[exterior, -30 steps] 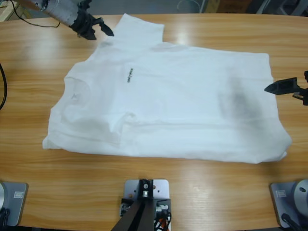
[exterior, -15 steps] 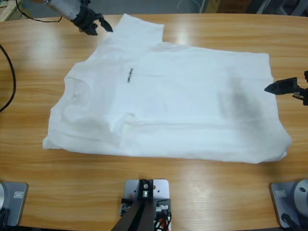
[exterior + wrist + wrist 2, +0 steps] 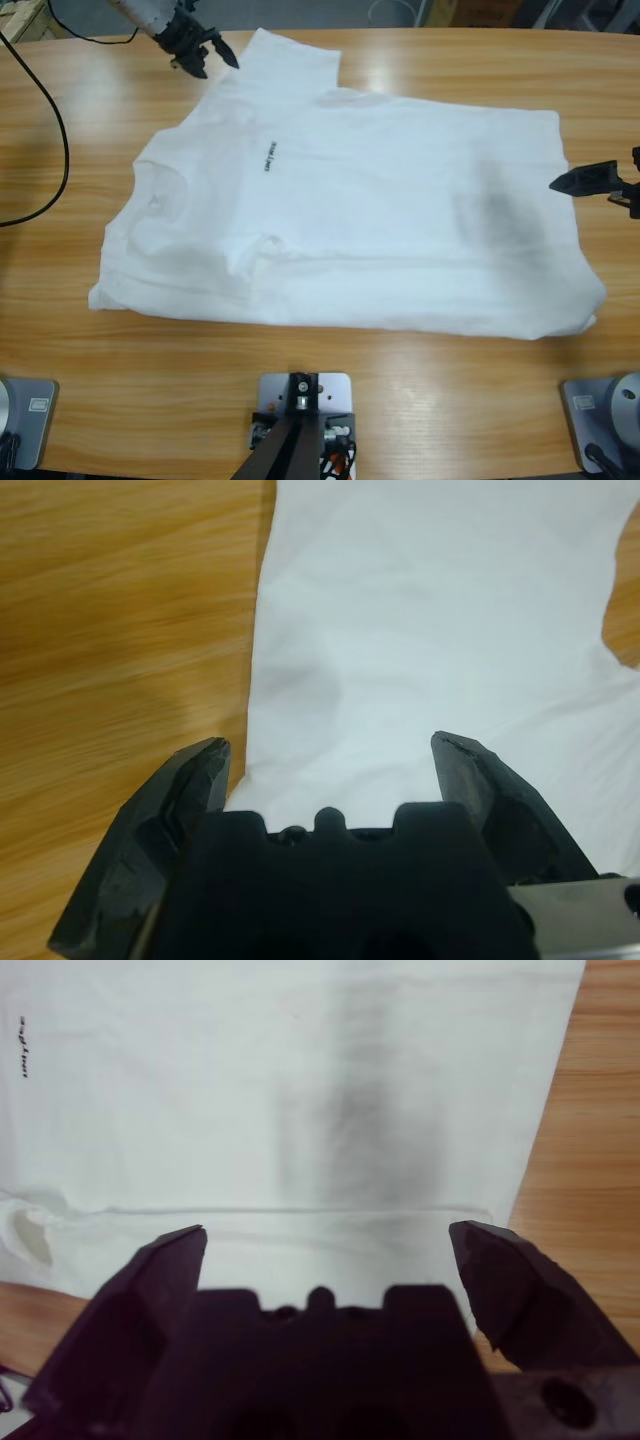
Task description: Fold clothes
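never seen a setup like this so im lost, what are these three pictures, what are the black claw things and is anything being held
These are three cameras on one moment. The wide picture looks down from above on a long wooden table. On it a white T-shirt lies spread out, with one sleeve already folded in over the front and a small dark print on its chest.

The black claws are the hands of two robot arms meant to fold the shirt. The other two pictures come from cameras on the arms' wrists, looking out between each hand's two jaws.

The left hand sits by the shirt's upper sleeve; the right hand faces the shirt's hem edge. Both hands are open, with cloth in front of them. Neither holds anything.
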